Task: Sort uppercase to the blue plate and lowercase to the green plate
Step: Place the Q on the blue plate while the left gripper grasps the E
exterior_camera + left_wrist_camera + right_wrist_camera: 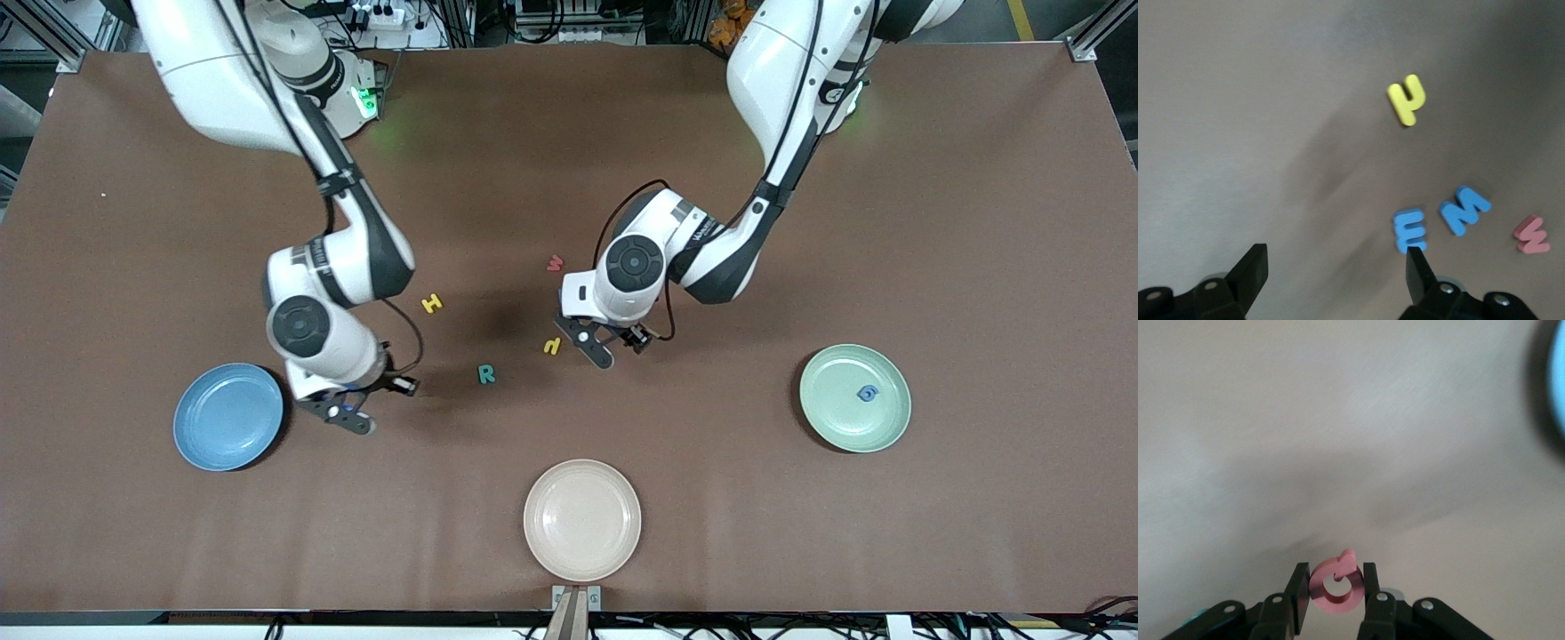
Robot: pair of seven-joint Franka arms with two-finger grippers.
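I see right gripper clamping red Q beside blue plate; left gripper wide open, empty, beside yellow hooked letter, with blue m and blue M close by.
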